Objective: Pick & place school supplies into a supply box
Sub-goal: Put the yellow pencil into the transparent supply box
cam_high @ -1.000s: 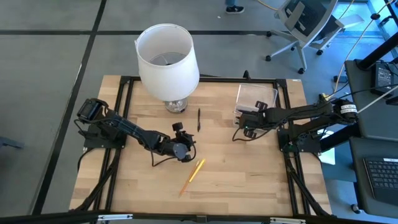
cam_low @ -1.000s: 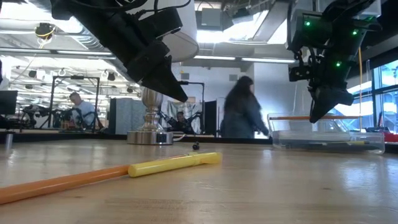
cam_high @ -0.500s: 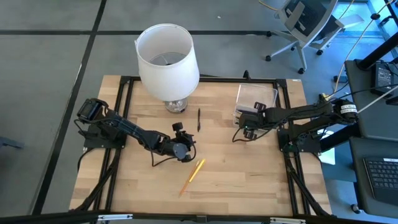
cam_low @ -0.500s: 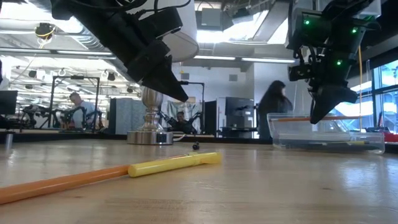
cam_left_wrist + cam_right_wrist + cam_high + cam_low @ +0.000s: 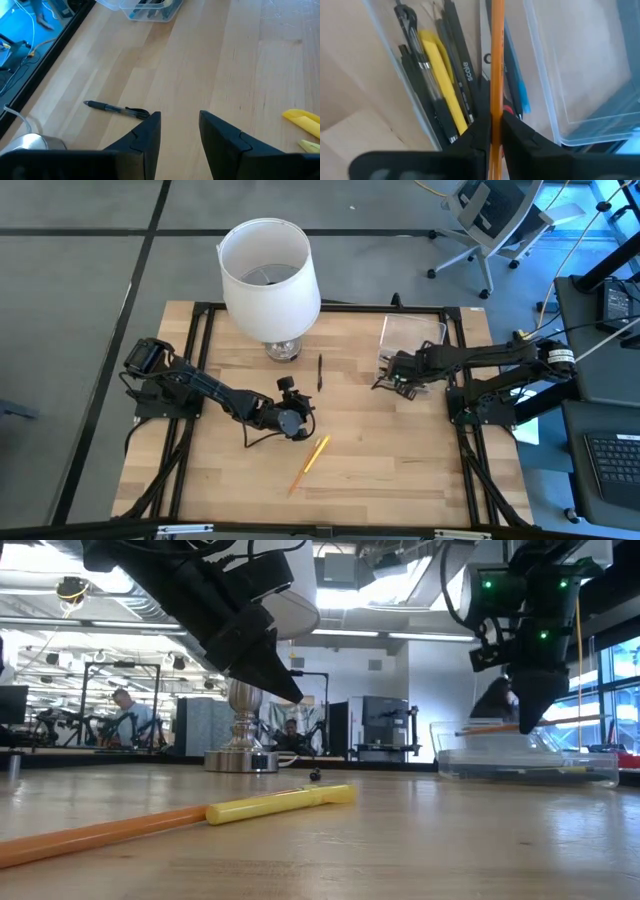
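Over clear shallow plastic supply box [image 5: 410, 340] near tabletop's right edge: right gripper [image 5: 491, 131] clamped on thin orange pencil [image 5: 496, 60]. Left gripper [image 5: 179, 131] mid-table, fingers apart, near black pen [image 5: 116, 109] and yellow-orange pen [image 5: 309, 459].

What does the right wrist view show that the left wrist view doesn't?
Only the right wrist view shows the right gripper shut on an orange pencil, held over the box, with black pens and a yellow marker inside. Only the left wrist view shows the left gripper, open over bare wood, a black pen lying on the table and a yellow marker tip. Both show the clear box and the wooden table.
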